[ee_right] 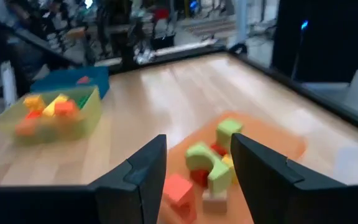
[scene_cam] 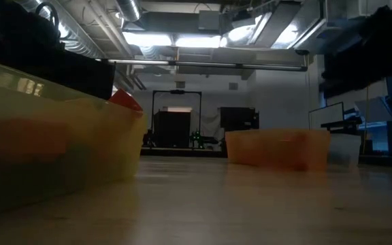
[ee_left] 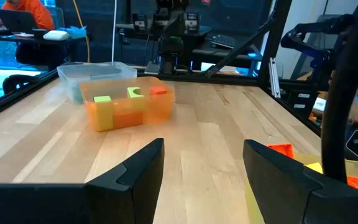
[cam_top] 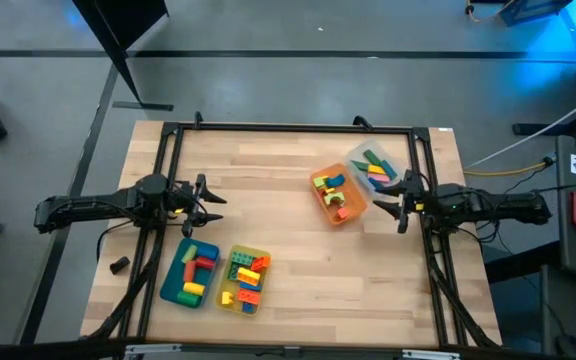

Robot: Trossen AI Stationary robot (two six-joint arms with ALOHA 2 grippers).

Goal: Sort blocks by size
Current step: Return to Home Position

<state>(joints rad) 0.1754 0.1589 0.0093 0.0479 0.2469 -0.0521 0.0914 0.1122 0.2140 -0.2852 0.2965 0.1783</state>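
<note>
Left gripper (cam_top: 206,203) hovers open and empty over the table's (cam_top: 288,250) left side. At the near edge, the teal tray (cam_top: 171,293) and yellow tray (cam_top: 251,250) hold blocks (cam_top: 196,268). Farther right, more blocks fill the orange tray (cam_top: 340,220) and clear tray (cam_top: 358,153). Right gripper (cam_top: 394,203), open and empty, is just right of the orange tray.

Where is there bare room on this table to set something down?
Broadest bare wood: the middle of the table, between the left pincer and the orange tray. Another patch: the near edge right of the yellow tray. Crowded: orange tray and clear tray by the right pincer; teal tray beside the yellow one.
</note>
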